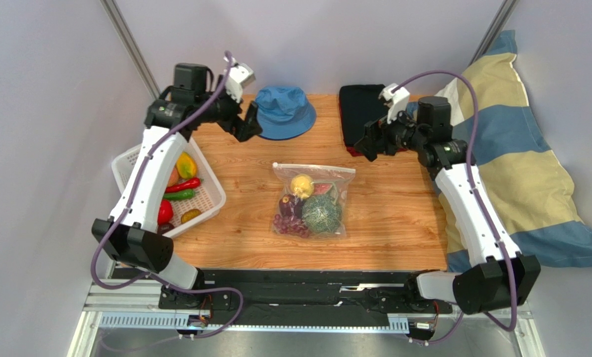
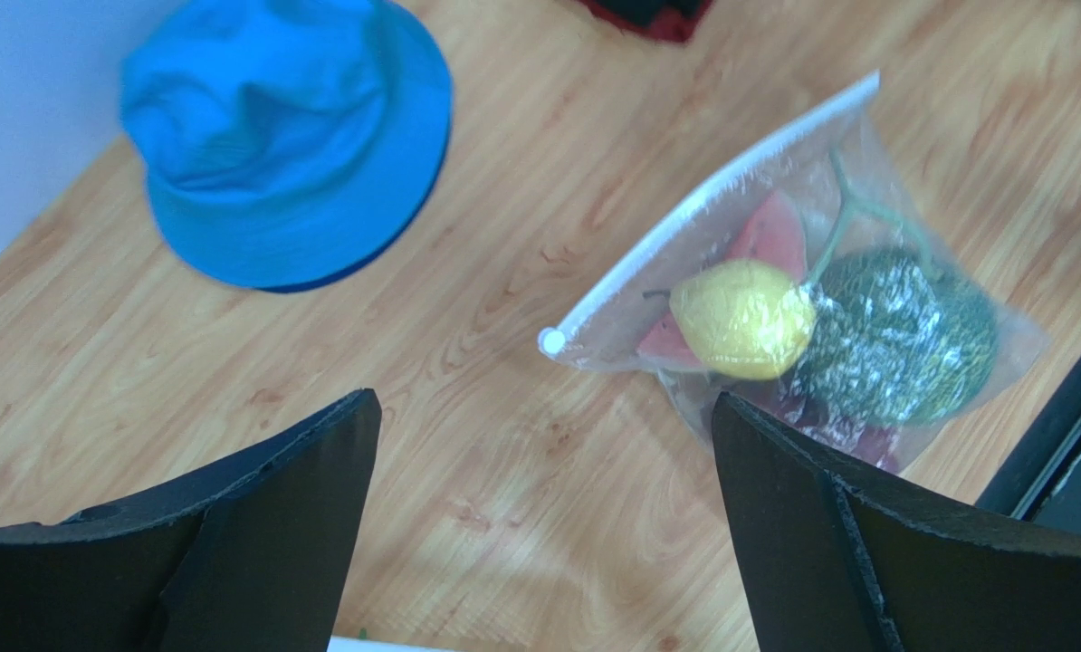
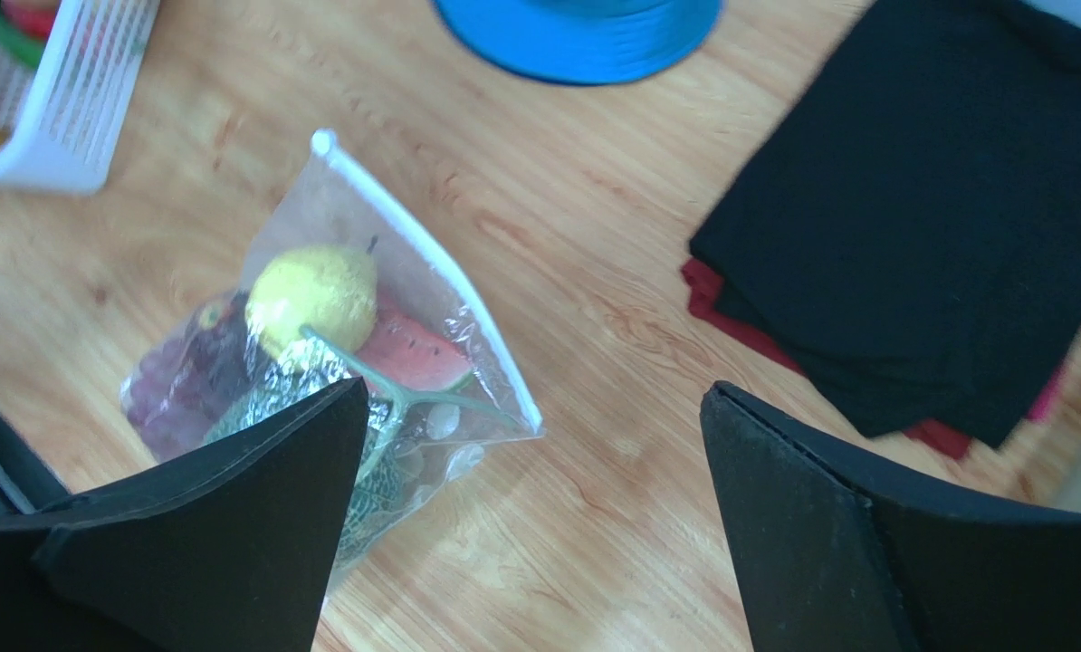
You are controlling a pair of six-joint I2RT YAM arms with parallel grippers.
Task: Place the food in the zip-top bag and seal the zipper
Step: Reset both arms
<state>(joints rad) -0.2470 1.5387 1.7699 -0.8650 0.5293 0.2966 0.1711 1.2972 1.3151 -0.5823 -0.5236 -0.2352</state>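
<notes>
The zip-top bag [image 1: 312,199] lies flat mid-table, its white zipper [image 1: 314,167] along the far edge. Inside are a yellow fruit [image 1: 301,185], a watermelon slice [image 1: 323,189], purple grapes [image 1: 291,223] and a green melon. The bag also shows in the left wrist view [image 2: 832,299] and the right wrist view [image 3: 356,340]. My left gripper [image 1: 248,123] is open and empty, raised at the far left by the hat. My right gripper [image 1: 367,143] is open and empty, raised by the black cloth. More food lies in the white basket [image 1: 209,195]: red peppers [image 1: 181,186], a cucumber [image 1: 178,195].
A blue hat [image 1: 283,111] sits at the far middle and a folded black cloth [image 1: 358,111] over something red lies at the far right. A striped pillow [image 1: 526,171] lies off the table's right edge. The basket stands at the left edge.
</notes>
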